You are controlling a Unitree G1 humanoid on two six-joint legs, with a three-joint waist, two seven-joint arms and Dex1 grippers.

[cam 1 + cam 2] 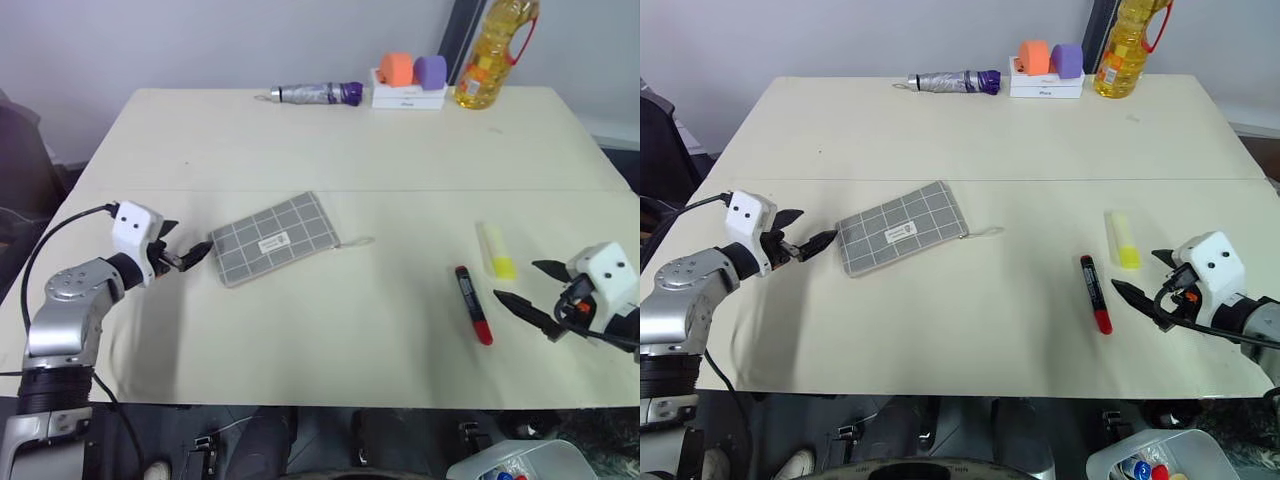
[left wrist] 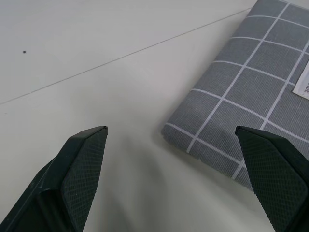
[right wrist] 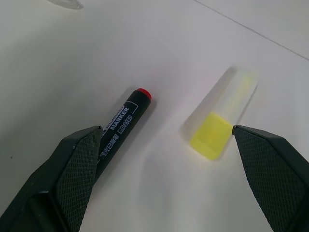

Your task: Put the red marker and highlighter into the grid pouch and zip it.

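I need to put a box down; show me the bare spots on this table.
Widest bare stretch: between the grid pouch and the red marker, running to the near edge. Also free: between the pouch and the folded umbrella. Crowded: far-right corner around the oil bottle.

The grid pouch (image 2: 251, 92) is woven grey cloth, matt and slightly coarse. The red marker (image 3: 118, 128) looks like smooth plastic with a faint sheen, the highlighter (image 3: 219, 123) like frosted plastic. The desk (image 1: 330, 140) is smooth, matt cream. Each tool's fingers (image 2: 79, 166) carry a knurled, matt black face.
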